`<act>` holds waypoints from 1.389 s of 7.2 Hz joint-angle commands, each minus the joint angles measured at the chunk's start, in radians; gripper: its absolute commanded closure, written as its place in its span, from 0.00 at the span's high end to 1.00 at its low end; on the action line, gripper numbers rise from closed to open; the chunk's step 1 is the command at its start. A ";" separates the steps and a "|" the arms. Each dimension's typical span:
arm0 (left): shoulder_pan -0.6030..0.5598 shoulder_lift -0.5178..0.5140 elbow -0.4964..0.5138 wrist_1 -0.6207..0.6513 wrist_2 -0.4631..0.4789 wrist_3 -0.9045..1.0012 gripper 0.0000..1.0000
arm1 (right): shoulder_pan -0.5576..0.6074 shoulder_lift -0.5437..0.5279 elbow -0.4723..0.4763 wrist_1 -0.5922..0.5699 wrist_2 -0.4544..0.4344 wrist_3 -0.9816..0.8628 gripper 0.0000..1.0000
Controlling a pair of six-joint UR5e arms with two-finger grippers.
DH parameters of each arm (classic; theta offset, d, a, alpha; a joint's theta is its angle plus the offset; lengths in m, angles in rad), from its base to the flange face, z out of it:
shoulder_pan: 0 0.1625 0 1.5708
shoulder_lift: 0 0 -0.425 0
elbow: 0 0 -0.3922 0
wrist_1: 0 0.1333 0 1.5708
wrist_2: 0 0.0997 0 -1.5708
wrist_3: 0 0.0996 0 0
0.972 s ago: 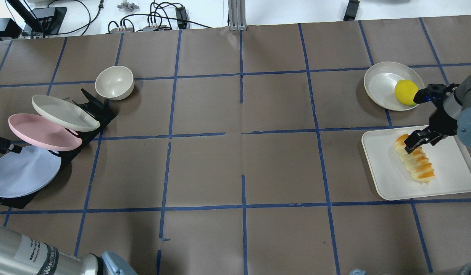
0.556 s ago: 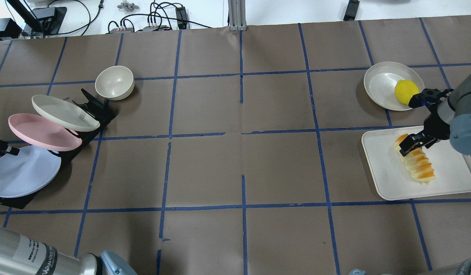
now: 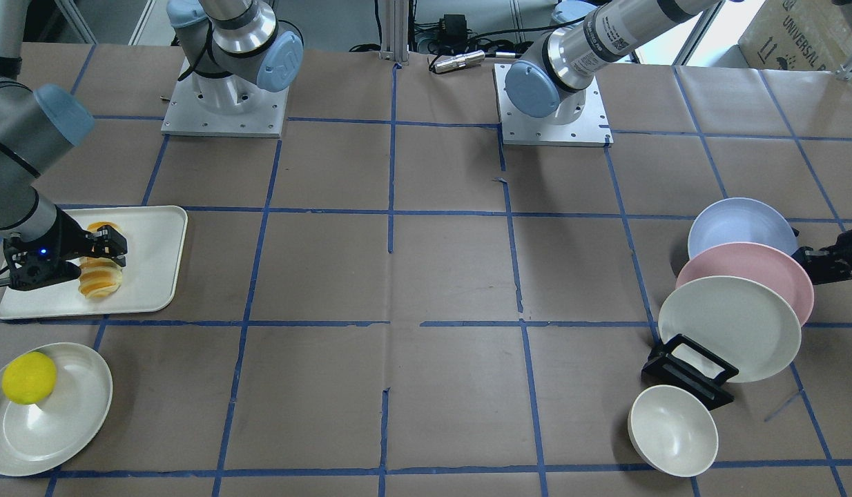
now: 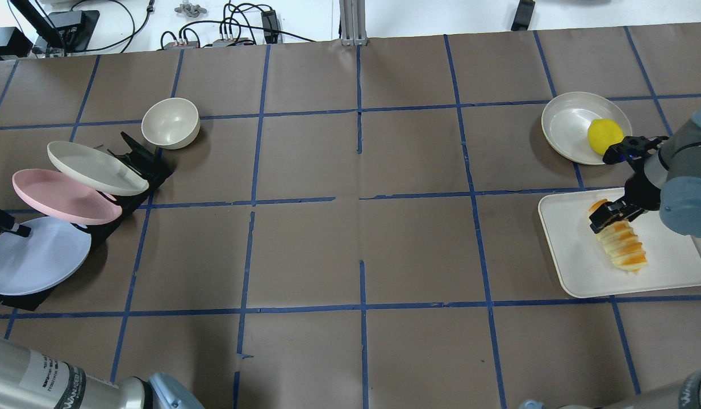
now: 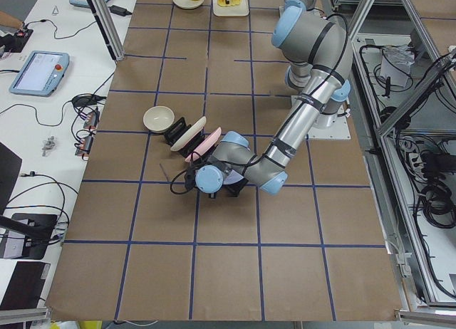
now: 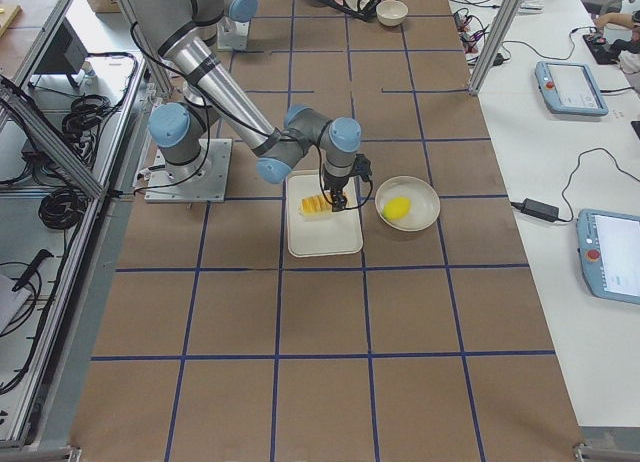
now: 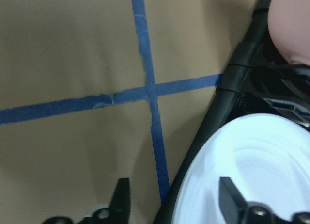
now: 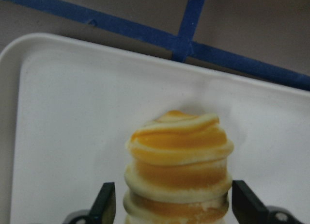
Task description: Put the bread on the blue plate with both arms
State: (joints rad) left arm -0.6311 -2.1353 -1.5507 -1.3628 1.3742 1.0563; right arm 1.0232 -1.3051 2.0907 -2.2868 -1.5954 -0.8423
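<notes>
Over on the right, the right arm point(image 4: 683, 187) is hovering low above the white rectangular tray point(image 4: 668, 278), and its jaws are standing spread, straddling the far end of the oblong orange-and-cream ridged bread point(image 4: 620, 244); from the wrist camera a black finger point(image 8: 107, 204) is showing on each side of the bread point(image 8: 179, 156), with a sliver of tray between, so nothing is being pinched. The bread is lying flat on the tray, at the right end of the brown paper-covered desk point(image 4: 362, 227). Just beyond the tray, a round yellow ball point(image 4: 605, 136) is sitting in a shallow cream dish point(image 4: 566, 125). Across on the left, the pale blue plate point(image 4: 35, 261) is leaning tilted in the black rack point(image 4: 146, 165), nearest the robot, with a pink plate point(image 4: 61, 196) and a cream plate point(image 4: 95, 167) lined up behind it and a cream bowl point(image 4: 170, 122) resting on the desk past the rack. The left arm's jaws are closing, about half shut, with the blue plate's rim point(image 7: 203, 185) lying between the two fingers point(image 7: 227, 200), gripping nothing
</notes>
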 commanded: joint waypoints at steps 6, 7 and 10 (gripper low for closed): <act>0.030 0.280 0.017 -0.241 0.101 -0.007 0.16 | 0.000 0.017 -0.006 -0.003 -0.011 -0.003 0.27; 0.053 0.331 0.030 -0.315 0.114 -0.002 0.16 | 0.000 0.017 -0.011 -0.005 -0.015 -0.020 0.16; 0.041 0.521 -0.008 -0.479 0.100 -0.037 0.16 | 0.000 0.001 -0.018 -0.006 -0.015 -0.023 0.08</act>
State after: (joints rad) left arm -0.5805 -1.6930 -1.5391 -1.7815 1.4794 1.0441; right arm 1.0232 -1.2935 2.0786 -2.2921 -1.6104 -0.8653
